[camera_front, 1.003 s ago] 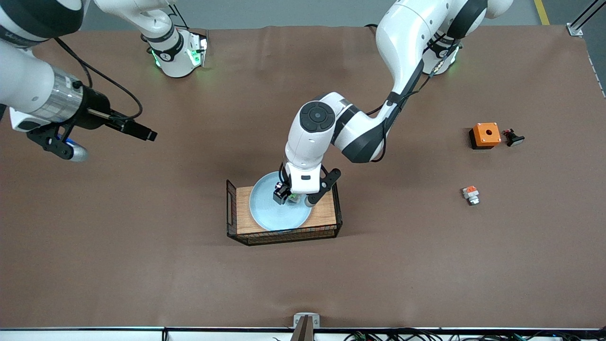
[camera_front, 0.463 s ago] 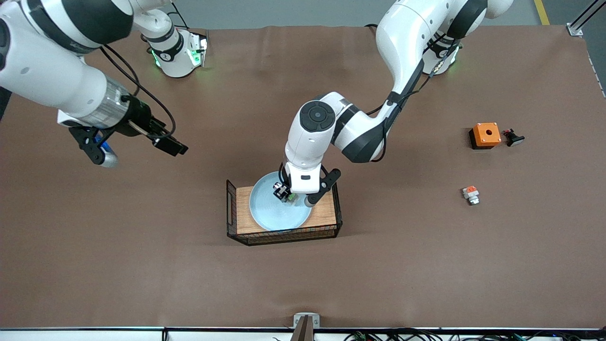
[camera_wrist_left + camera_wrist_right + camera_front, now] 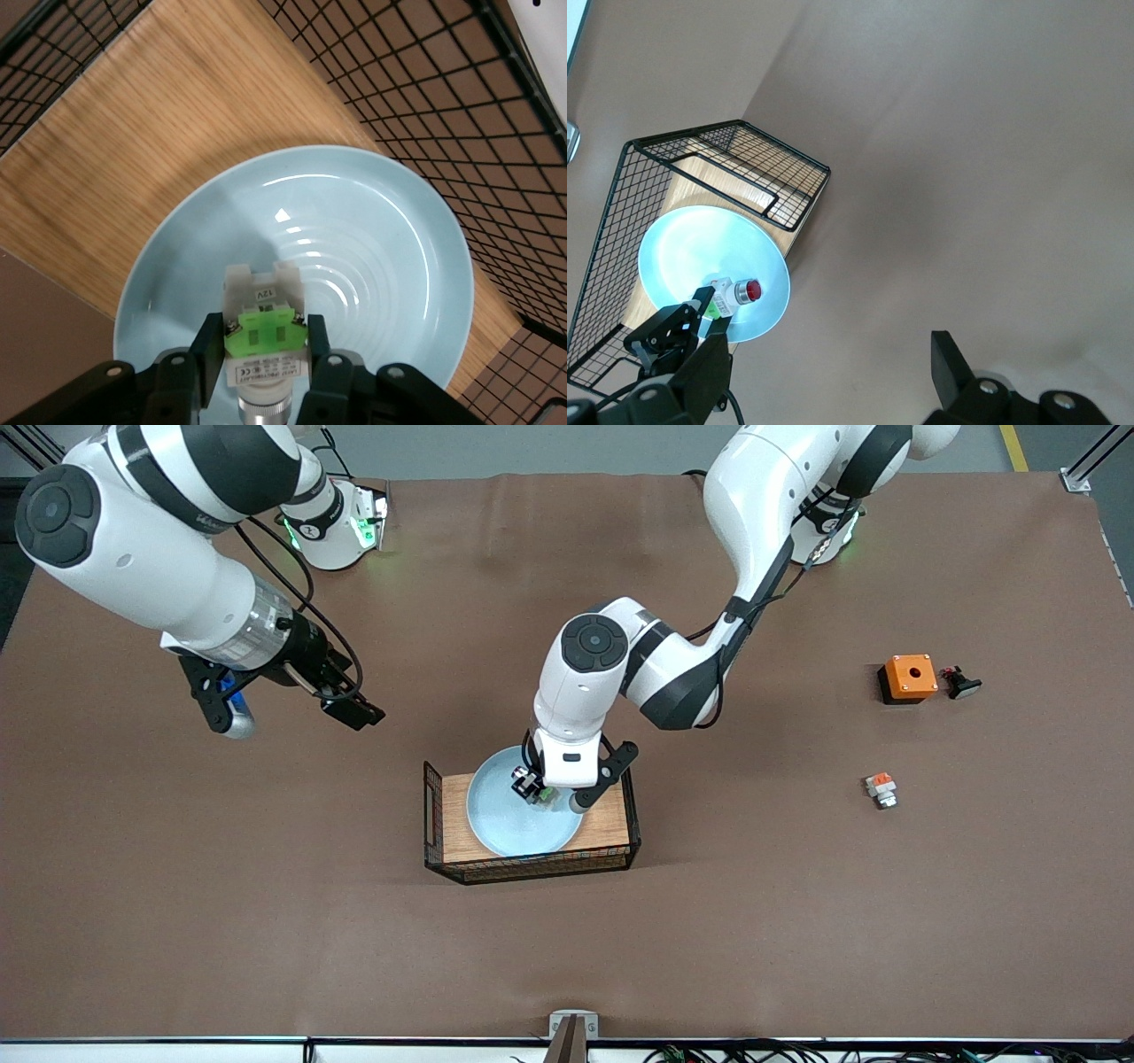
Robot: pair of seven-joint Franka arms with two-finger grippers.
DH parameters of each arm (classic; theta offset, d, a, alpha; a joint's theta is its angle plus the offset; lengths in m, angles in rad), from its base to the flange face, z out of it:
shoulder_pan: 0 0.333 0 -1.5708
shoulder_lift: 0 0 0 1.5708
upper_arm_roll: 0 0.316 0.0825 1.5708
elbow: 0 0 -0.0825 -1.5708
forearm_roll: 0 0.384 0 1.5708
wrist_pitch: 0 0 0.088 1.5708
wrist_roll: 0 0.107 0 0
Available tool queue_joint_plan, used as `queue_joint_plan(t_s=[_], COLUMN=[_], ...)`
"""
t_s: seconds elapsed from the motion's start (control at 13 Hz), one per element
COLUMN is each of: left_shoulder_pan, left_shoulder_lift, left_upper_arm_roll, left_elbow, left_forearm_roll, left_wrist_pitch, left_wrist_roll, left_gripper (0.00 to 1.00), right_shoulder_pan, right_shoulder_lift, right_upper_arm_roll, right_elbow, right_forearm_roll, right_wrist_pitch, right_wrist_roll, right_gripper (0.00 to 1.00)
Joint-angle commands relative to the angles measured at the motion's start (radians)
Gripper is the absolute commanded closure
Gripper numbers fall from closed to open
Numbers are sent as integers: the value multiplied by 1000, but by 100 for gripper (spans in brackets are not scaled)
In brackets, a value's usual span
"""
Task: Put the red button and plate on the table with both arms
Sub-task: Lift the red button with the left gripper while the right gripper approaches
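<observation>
We see the left gripper [image 3: 538,790] clenched on the red button [image 3: 263,332], w/ both fingers on its green block, just over the plate [image 3: 500,819]. Plate sits on the wooden board [image 3: 611,819] w/ wire-mesh ends, mid table [image 3: 709,939]. Right gripper [image 3: 288,713] hangs released over bare table toward the right arm's end, apart from the board.

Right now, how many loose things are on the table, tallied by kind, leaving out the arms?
Plate: 1
Wooden board: 1
Green-block button: 1
Orange-block button part: 1
Orange box: 1
Small black part: 1
Total: 6
</observation>
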Motion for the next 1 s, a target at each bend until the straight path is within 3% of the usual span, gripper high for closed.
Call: queue_joint_plan(t_s=[0.0, 0.15, 0.39, 0.62, 0.93], left_shoulder_pan=[-7, 2, 33, 114, 279], left_shoulder_lift=[-3, -46, -148, -291, -403], left_upper_arm_roll=[12, 11, 9, 9, 11], left_elbow=[37, 37, 42, 32, 8], left_forearm_roll=[15, -23, -97, -152, -157], left_wrist_pitch=[-44, -105, -278, -520, -727], left_wrist_roll=[4, 5, 68, 285, 667], left_gripper=[100, 100, 100, 100, 100], right_shoulder_pan=[26, 44, 46, 47, 70], right_shoulder_lift=[20, 52, 77, 120, 176], right_upper_arm_roll=[-9, -9, -9, -9, -10], right_elbow=[-11, -22, -22, -11, -7], right_forearm_roll=[15, 4, -18, -19, -41], right_wrist_pitch=[29, 75, 87, 118, 170], right_wrist_roll=[76, 219, 250, 415, 576], right_gripper=[0, 0, 0, 0, 0])
